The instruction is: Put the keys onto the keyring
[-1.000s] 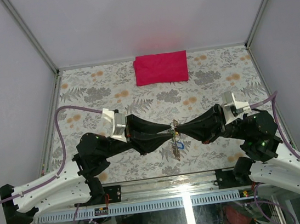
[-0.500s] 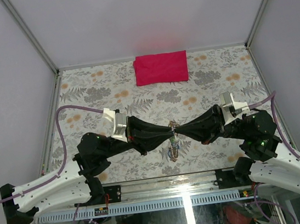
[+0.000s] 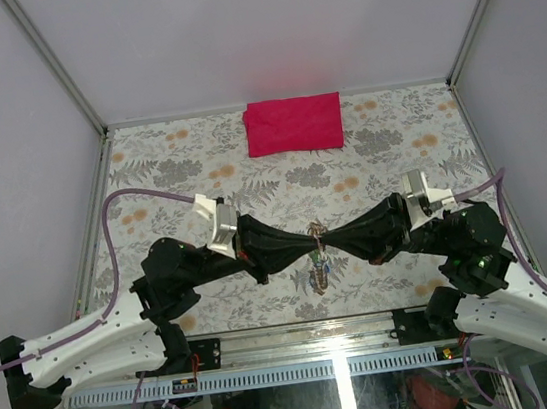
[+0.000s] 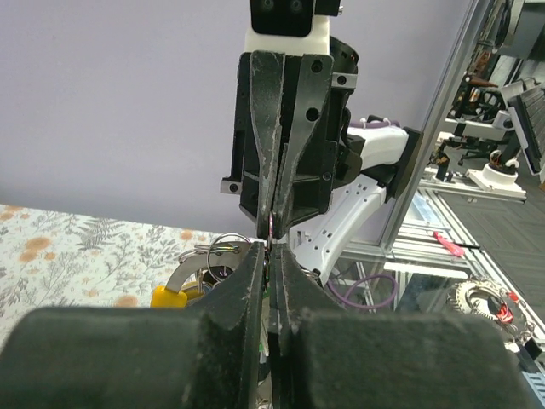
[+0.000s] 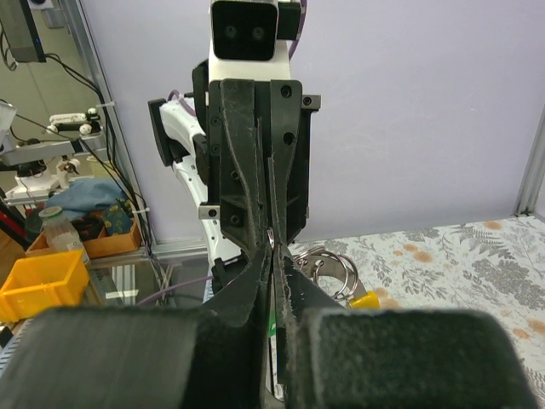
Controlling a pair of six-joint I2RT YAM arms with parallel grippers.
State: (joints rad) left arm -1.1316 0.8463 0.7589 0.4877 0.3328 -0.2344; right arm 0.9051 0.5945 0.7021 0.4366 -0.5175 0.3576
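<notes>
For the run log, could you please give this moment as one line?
left pincer: shut on keyring | right pincer: shut on keyring | keys: hanging beneath pincers

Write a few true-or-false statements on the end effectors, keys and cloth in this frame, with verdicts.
1. The left end effector and right end effector are both shut. True.
2. They are far apart. False: their tips meet above the table.
3. The keys lie on the cloth. False: they hang under the meeting tips; the cloth lies at the far edge.
4. A yellow tag shows in the left wrist view. True.
</notes>
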